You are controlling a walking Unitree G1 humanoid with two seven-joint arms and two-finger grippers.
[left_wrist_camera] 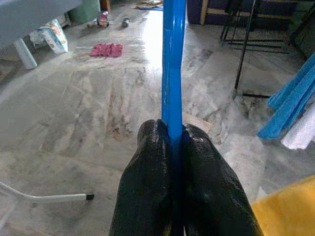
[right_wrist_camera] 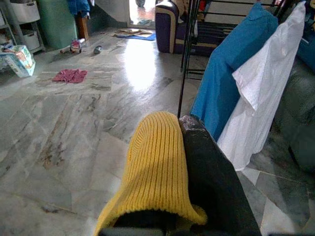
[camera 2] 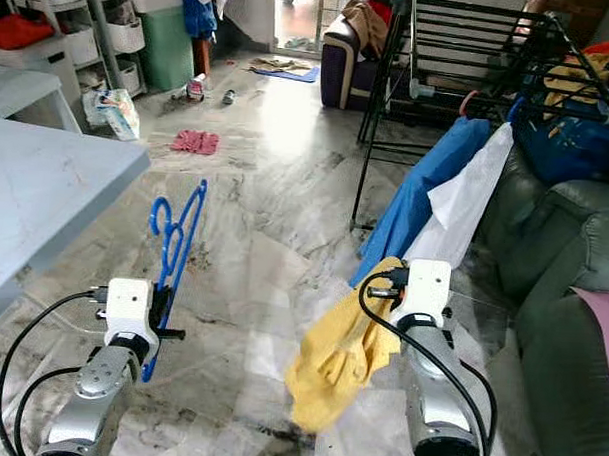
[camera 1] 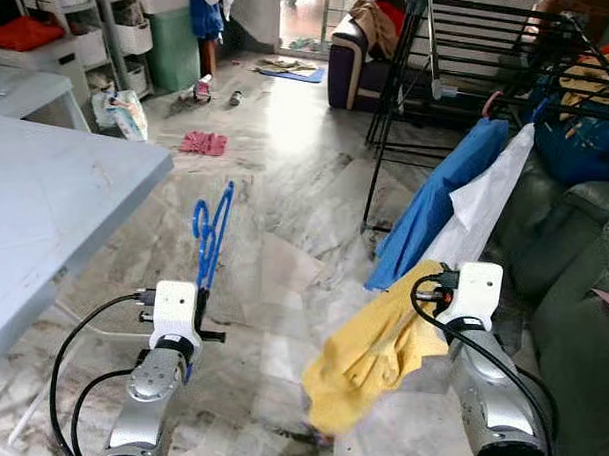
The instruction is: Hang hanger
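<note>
Left gripper (left_wrist_camera: 172, 147): fingers pressed together on blue hanger (camera 1: 212, 230), held upright above the marble floor (camera 1: 287, 167). Right gripper (right_wrist_camera: 189, 135): pinching yellow garment (camera 1: 370, 355). Risk: the thin hanger could have twisted in the pinch; the dangling garment could have snagged the drying rack (camera 1: 470, 64).

Showing a bright blue hanger (camera 1: 211, 235) over grey-veined marble floor (camera 1: 287, 167); a ribbed mustard-yellow garment (camera 1: 370, 360) right of the hanger; a blue cloth (camera 1: 435, 208) and a white cloth (camera 1: 486, 199) beyond that; a pink rag (camera 1: 203, 142) lying beyond the hanger; a black rack (camera 1: 470, 64).
</note>
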